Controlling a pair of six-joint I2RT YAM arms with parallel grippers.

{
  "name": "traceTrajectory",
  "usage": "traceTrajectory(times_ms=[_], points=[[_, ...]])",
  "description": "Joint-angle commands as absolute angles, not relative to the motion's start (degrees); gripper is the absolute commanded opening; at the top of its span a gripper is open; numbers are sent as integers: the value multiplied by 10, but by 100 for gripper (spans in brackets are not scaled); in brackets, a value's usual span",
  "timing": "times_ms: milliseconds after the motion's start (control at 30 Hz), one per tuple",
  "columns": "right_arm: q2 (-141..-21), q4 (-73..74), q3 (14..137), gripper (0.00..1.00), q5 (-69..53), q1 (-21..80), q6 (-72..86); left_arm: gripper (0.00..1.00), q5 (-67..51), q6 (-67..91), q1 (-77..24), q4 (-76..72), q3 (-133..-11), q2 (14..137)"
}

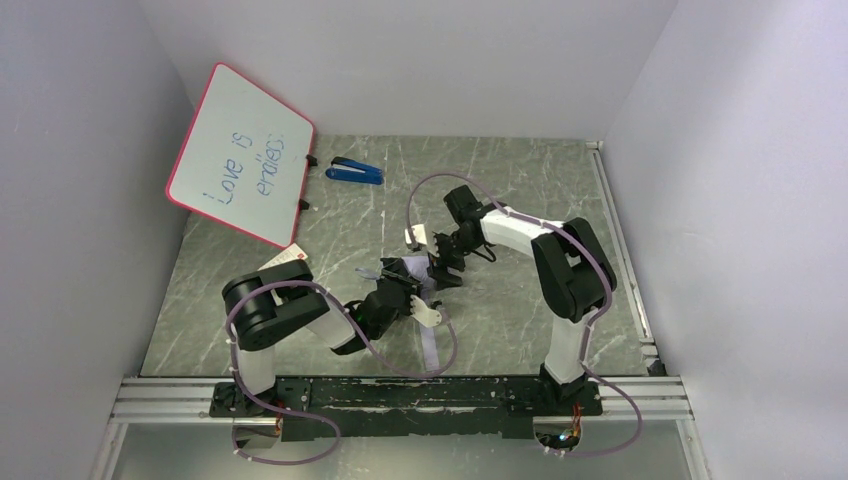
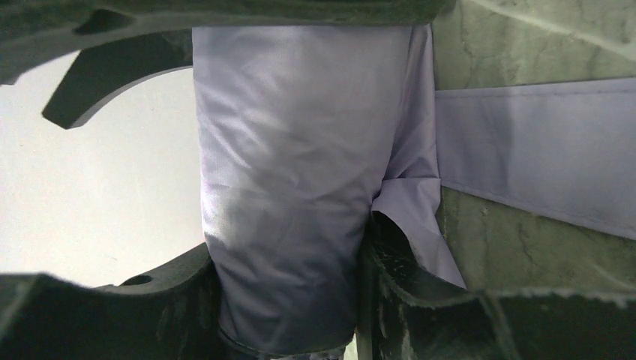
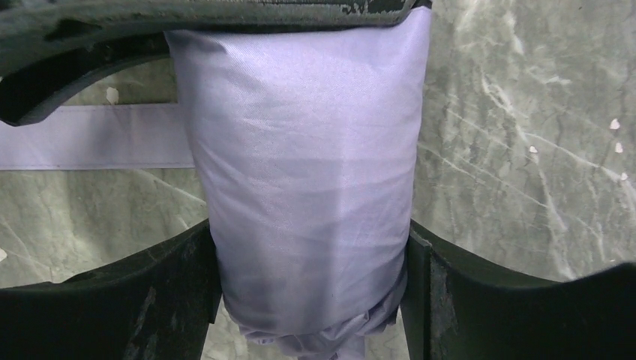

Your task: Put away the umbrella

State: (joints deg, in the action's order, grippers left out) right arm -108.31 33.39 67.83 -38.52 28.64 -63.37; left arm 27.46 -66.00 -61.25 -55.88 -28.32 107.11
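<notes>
Left gripper [image 2: 289, 300] clamps its fingers on the rolled umbrella [image 3: 307, 187] and right gripper is closing around it, well apart from the whiteboard [image 1: 240, 155].

Plain white walls [image 1: 420, 60] enclose a grey-green marbled tabletop [image 1: 520, 180].

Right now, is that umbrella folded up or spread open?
Folded. The umbrella is a narrow lilac roll, canopy wrapped close, pinched by the left gripper, with the right gripper closing around it.

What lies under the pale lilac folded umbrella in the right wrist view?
Grey-green marbled table top and a flat lilac fabric strip show beneath the umbrella. The part directly behind it is covered.
</notes>
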Motion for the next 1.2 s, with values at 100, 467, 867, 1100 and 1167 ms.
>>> traceTrajectory(times_ms=[100,467,867,1100,1167], points=[[-1108,344,684,70,-357,301,-643,5,277,-673,-620,-557,-276,1089],[-1122,309,662,36,-330,304,-601,6,275,-663,-622,-588,-276,1091],[-1090,259,620,17,-299,304,-549,69,277,-625,-624,-565,-286,1043],[-1069,230,592,15,-286,305,-543,97,227,-546,-631,-419,-303,943],[-1066,220,584,15,-281,305,-541,97,208,-518,-640,-374,-302,911]])
